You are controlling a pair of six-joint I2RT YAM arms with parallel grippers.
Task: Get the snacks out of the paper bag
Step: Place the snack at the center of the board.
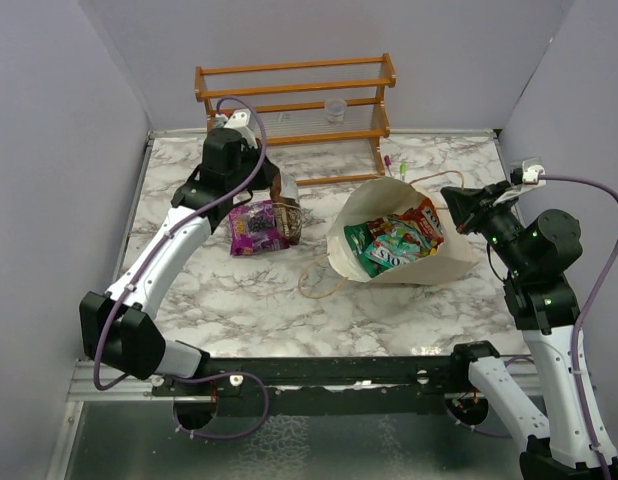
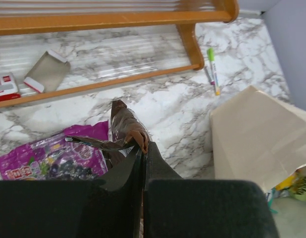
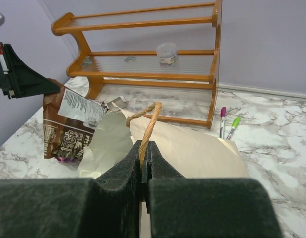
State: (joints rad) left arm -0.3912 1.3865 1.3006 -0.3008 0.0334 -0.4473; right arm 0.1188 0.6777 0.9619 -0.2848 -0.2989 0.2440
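Observation:
The cream paper bag (image 1: 444, 262) lies on its side at centre right, mouth tilted upward. Green (image 1: 377, 250) and red (image 1: 421, 215) snacks show inside it. My right gripper (image 1: 453, 206) is shut on the bag's tan loop handle (image 3: 150, 121), which rises out from between the jaws. My left gripper (image 1: 277, 190) is shut on the top edge of a brown foil snack packet (image 2: 124, 126), held just above the table left of the bag. A purple snack packet (image 1: 253, 230) lies flat on the marble beside it. In the left wrist view, my gripper (image 2: 144, 145) pinches the brown packet, with the purple packet (image 2: 49, 159) to its left.
A wooden slatted rack (image 1: 294, 100) stands at the back, holding a small clear cup (image 1: 335, 108). Two pens (image 2: 212, 69), pink and green, lie on the marble by the rack's right foot. The bag's other handle (image 1: 314, 278) loops loose on the table in front.

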